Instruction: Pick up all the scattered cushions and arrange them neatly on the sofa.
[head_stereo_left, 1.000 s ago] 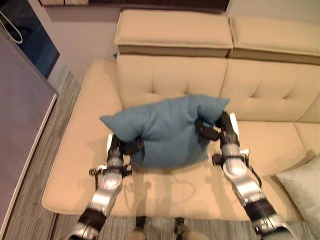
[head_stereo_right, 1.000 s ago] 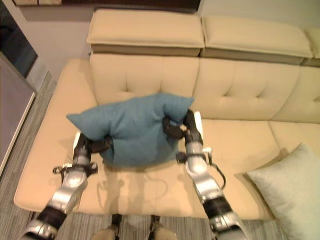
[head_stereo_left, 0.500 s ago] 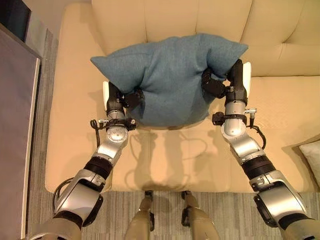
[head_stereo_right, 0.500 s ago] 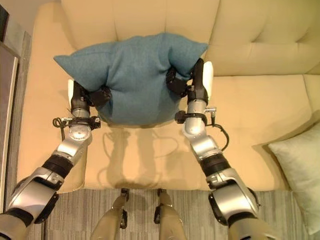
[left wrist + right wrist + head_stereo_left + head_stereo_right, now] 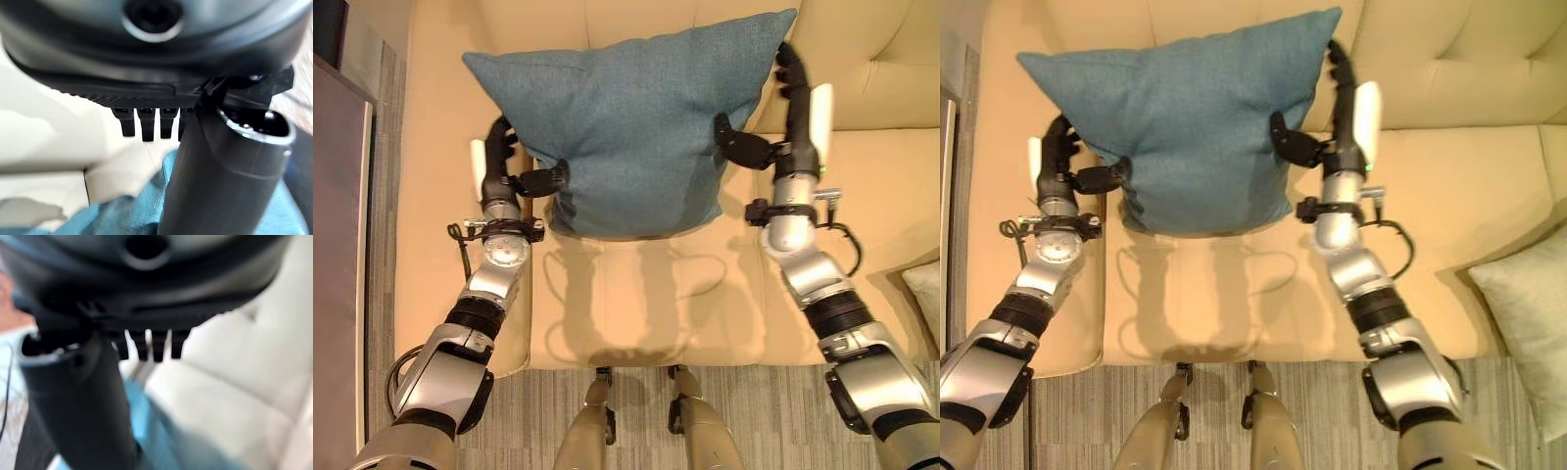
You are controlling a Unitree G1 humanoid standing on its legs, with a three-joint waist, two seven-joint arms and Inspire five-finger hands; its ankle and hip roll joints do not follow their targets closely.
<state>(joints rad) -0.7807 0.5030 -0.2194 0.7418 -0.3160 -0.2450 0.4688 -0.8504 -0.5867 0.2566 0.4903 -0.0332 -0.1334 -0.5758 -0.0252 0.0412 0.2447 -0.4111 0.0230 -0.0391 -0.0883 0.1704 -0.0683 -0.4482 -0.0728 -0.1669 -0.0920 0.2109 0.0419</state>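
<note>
A blue cushion stands on the beige sofa's seat and leans back against the backrest. My left hand is at its left side, fingers straight behind the edge, thumb lying against the front. At the cushion's right edge my right hand points up the backrest with straight fingers, its thumb touching the fabric. Both hands are open. In the left wrist view the blue cloth lies under the thumb, with the fingers stretched out past it.
A pale grey-green cushion lies at the seat's right end. A dark cabinet stands to the left, beyond a strip of striped grey carpet. The sofa's front edge runs just before my legs.
The camera has tilted down toward the seat. The cushion has gone back against the backrest and spread out flat. Both hands have let go, their fingers now straight.
</note>
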